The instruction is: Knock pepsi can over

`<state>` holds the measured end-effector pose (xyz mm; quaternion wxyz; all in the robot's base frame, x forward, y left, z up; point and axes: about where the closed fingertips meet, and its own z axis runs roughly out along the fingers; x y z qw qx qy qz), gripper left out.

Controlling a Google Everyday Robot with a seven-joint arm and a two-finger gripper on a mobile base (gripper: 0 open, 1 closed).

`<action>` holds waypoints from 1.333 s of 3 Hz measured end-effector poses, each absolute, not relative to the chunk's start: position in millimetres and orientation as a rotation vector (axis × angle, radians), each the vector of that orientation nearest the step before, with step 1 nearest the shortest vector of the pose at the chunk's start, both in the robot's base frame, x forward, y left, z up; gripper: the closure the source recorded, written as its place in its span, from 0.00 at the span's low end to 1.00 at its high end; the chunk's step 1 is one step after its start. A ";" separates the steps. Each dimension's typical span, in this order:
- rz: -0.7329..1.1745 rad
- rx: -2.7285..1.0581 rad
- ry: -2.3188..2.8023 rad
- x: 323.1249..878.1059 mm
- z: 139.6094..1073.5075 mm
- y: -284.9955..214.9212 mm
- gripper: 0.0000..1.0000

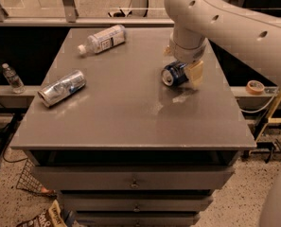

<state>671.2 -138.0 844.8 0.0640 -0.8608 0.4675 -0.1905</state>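
The pepsi can (173, 74), dark blue with a silver rim, lies on its side on the grey table (126, 117), its top end facing the front left. My gripper (183, 65) hangs down at a slant from the white arm and sits right over and behind the can. One tan finger (195, 74) shows at the can's right side; the other is at the can's far side, mostly hidden.
A silver-grey can with a blue label (61, 87) lies on its side at the table's left. A clear plastic bottle with a white label (102, 39) lies at the back left. A small bottle (12, 78) stands off the table at left. A tape roll (255, 86) lies at right.
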 end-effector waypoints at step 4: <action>-0.505 -2.203 1.553 617.7 918.6 -202.0 0.00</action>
